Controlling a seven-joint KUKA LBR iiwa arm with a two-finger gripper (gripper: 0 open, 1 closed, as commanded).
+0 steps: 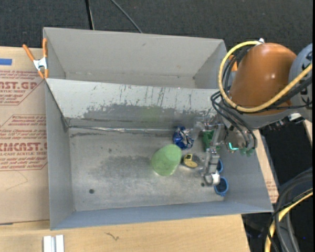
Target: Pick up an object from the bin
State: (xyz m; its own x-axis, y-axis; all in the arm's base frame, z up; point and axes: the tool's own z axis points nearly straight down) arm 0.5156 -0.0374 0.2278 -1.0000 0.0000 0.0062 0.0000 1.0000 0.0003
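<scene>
Gripper: your gripper (212,178) sits low at the right end of the bin (110,175), close to the floor. You cannot tell from this view whether it is released or clenched.
Nearest thing: a small blue round piece (221,186) lies just beside the tip, near the right wall. It is probably your pick, though nothing shows it gripped.
Neighbours: a little yellow-and-dark piece (189,161) and a pale green lump (166,160) lie to the left, with a crumpled blue item (182,137) behind them.
Risk, wall: closing this near the sloping wall, you may scrape metal or nudge the blue piece away.
Risk, miss: a piece this small and low could slip out, and you would lift nothing.
</scene>
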